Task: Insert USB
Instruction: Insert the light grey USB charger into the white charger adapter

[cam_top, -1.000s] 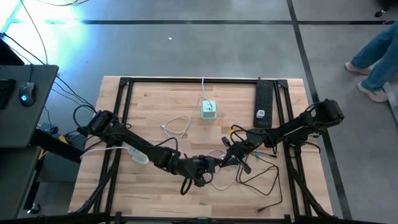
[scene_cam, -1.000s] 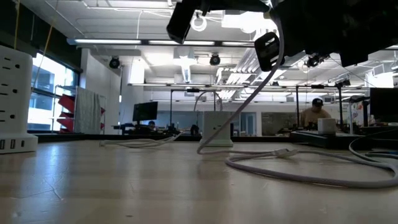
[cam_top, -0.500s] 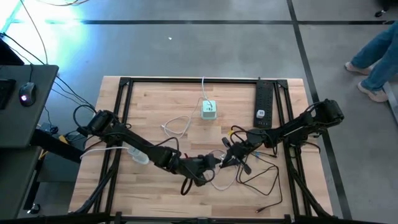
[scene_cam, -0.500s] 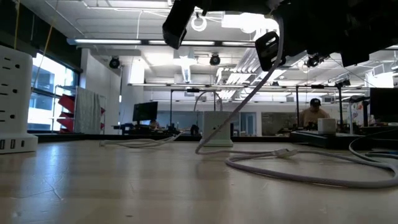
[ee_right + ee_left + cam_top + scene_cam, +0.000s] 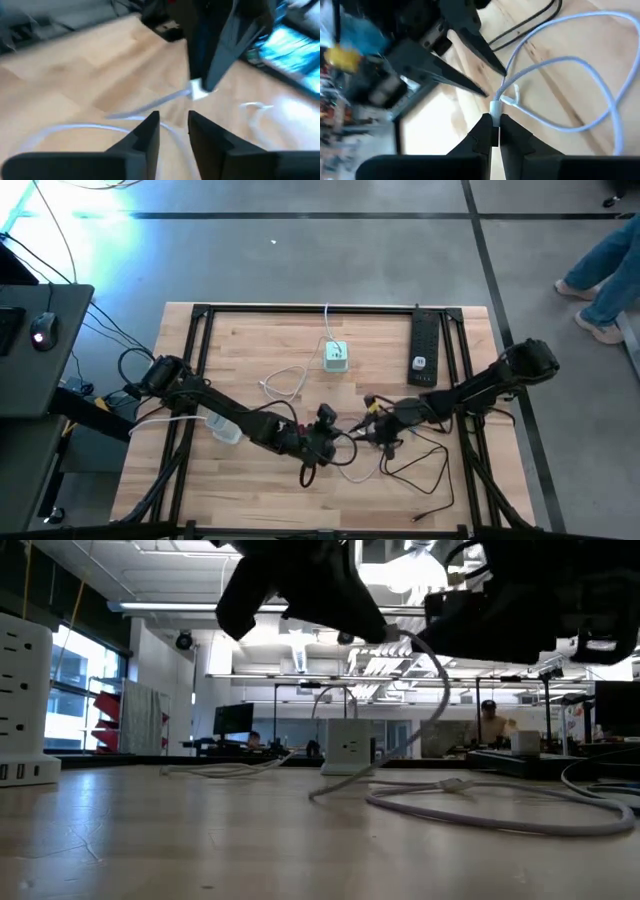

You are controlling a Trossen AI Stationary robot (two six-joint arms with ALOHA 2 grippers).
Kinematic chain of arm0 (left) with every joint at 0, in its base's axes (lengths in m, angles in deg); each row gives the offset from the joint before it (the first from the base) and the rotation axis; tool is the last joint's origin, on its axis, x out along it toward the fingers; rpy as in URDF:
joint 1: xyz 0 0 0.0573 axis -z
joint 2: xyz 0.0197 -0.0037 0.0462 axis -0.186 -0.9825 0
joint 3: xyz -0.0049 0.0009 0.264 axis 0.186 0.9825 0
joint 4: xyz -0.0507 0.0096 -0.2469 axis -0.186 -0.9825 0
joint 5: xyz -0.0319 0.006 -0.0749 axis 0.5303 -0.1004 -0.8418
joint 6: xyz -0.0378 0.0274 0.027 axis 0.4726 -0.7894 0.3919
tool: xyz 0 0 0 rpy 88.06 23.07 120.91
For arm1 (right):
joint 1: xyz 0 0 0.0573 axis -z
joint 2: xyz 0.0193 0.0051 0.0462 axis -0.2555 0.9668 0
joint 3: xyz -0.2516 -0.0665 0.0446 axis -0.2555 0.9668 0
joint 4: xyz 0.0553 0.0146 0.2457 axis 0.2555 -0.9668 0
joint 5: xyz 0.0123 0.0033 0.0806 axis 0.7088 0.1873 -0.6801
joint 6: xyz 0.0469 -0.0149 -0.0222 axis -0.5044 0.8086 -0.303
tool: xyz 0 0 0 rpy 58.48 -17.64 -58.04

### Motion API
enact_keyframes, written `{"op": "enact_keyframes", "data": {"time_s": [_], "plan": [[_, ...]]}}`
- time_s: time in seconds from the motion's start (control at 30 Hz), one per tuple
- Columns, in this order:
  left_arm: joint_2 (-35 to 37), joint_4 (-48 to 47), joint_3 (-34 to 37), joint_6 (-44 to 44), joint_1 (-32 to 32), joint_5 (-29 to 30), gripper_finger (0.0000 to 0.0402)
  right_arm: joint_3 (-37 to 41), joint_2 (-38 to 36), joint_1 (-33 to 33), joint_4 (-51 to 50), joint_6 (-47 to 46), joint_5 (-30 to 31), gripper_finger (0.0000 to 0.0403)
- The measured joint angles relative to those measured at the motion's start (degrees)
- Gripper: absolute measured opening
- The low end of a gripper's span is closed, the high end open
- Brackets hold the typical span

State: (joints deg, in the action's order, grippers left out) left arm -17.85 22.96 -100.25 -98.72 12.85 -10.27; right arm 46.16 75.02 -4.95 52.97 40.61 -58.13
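So the white USB cable (image 5: 555, 75) just changed hands: left gripper (image 5: 493, 131) is now pinched tight on its plug while the right gripper (image 5: 173, 131) has let go and stands partly open, meaning the left arm probably does the inserting.

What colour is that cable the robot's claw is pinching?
White with a pale lilac-grey tint: the thin braided cable, best seen in the left wrist view, pinched at its plug end by the left gripper.

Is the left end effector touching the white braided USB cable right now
Touching. In the left wrist view the left end effector is pinched shut on the plug end of the white braided USB cable, with no gap at the fingertips.
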Motion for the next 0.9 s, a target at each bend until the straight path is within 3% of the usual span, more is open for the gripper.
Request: {"op": "enact_keyframes", "data": {"time_s": [0.17, 0.37, 0.47, 0.57, 0.7, 0.9], "plan": [[7.2, 8.9, 7.6, 5.5, 0.0, -2.6, 0.0, 0.0, 0.0, -3.8, 2.0, 3.5, 9.8, 0.0107], [17.2, 44.5, 27.3, 8.1, -1.7, -8.3, 0.0, 0.0, 1.8, -3.5, 13.8, 1.1, 11.6, 0.0108], [17.5, 61.9, 36.0, 9.9, -2.9, -10.3, 0.0, -1.1, 3.5, -1.0, 18.4, -8.3, 11.6, 0.0108], [16.5, 73.1, 40.9, 12.2, -3.8, -10.7, 0.0, -3.4, 5.1, 1.6, 20.2, -12.4, 11.6, 0.0108], [14.5, 79.4, 42.7, 13.1, -4.1, -11.5, 0.0, -7.2, 7.5, 3.0, 19.9, -9.7, 10.8, 0.0119], [12.6, 79.3, 42.1, 13.1, -4.1, -13.2, 0.0, -13.3, 10.6, 3.2, 19.5, -6.1, 5.0, 0.0157]]}}
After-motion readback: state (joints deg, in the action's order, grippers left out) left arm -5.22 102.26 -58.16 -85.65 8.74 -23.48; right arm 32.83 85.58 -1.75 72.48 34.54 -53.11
